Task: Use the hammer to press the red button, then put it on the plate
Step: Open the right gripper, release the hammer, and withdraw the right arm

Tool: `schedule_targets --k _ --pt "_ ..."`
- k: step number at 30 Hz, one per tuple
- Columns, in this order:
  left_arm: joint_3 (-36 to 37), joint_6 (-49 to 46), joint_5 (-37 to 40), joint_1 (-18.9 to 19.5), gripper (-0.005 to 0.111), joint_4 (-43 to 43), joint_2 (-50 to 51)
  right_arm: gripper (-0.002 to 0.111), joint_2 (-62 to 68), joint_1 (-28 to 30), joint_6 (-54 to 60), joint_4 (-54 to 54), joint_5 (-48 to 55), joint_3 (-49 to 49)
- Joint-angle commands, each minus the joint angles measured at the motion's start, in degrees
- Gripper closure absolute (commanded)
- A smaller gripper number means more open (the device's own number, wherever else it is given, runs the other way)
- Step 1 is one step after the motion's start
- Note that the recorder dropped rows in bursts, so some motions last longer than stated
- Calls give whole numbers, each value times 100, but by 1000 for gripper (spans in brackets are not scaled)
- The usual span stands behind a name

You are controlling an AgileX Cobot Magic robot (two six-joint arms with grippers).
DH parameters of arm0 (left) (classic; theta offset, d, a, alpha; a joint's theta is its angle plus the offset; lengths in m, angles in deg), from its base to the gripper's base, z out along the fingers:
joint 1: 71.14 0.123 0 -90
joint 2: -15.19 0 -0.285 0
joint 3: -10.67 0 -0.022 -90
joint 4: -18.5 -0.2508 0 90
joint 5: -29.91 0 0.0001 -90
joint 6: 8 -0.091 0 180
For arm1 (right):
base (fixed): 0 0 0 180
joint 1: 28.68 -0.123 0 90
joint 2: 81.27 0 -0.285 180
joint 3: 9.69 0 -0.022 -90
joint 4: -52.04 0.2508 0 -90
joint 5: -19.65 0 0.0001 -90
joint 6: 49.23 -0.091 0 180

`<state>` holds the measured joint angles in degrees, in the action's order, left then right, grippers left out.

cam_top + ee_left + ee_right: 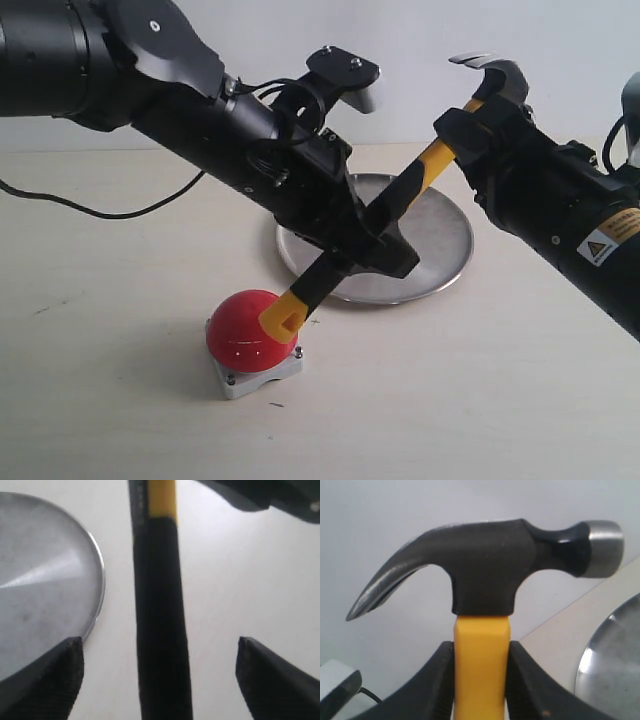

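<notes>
Yellow-necked hammer (485, 575) tight between right jaws; left jaws wide apart astride its black handle

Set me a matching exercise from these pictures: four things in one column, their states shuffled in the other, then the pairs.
1 left gripper
2 right gripper
3 red button
4 plate

A sits on a grey base
B shut on the hammer just under its head
C open, fingers either side of the handle
D shiny, lying flat on the table

Pairs: 1-C; 2-B; 3-A; 4-D
</notes>
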<state>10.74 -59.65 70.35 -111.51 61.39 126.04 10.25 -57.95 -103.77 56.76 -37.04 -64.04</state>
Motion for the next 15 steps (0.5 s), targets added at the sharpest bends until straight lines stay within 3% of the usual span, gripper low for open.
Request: schedule_targets --k 1,4,9,15 --pt "-68 422 236 -40 40 -610 -45 108 -37 -1 35 -38 -421 94" --pt "-68 563 342 -40 47 -884 -45 108 -37 -1 35 -17 -421 94" --pt "-81 576 286 -40 37 -756 -45 108 -37 -1 35 -29 -421 103" --pt "-81 576 272 -40 37 -802 -45 108 -37 -1 35 -55 -421 103"
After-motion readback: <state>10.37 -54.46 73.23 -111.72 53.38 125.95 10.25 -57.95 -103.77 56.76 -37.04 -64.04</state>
